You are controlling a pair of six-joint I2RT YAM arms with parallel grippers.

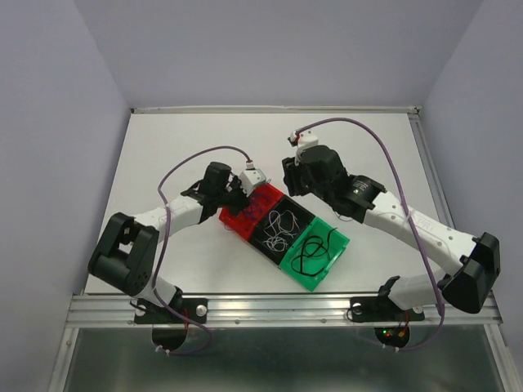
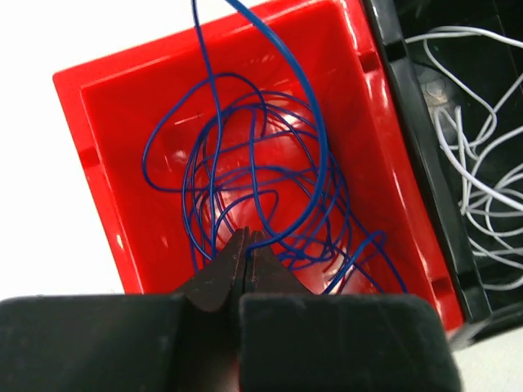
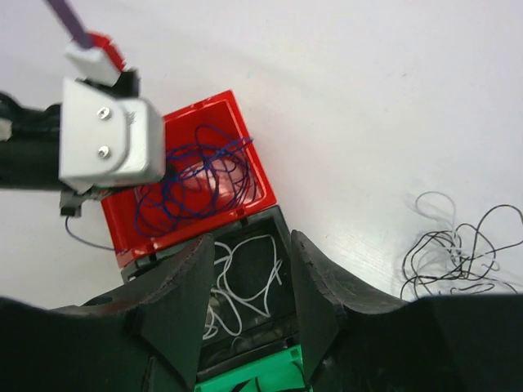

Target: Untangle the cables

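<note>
Jaws of my left gripper (image 2: 248, 237) press together inside the red bin (image 2: 91, 143), amid the blue cable (image 2: 324, 147). At its four o'clock, white cable (image 2: 474, 192) lies in the black bin (image 2: 409, 122); my right gripper (image 3: 252, 241) hovers above, jaws spread.

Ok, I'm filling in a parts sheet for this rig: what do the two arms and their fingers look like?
Both the left arm and right arm have white links with black joints and bases. A thin mauve hose runs along each. The left wrist carries a grey-white block with two screws. The left fingers and right fingers are black, tapering wedges.
</note>
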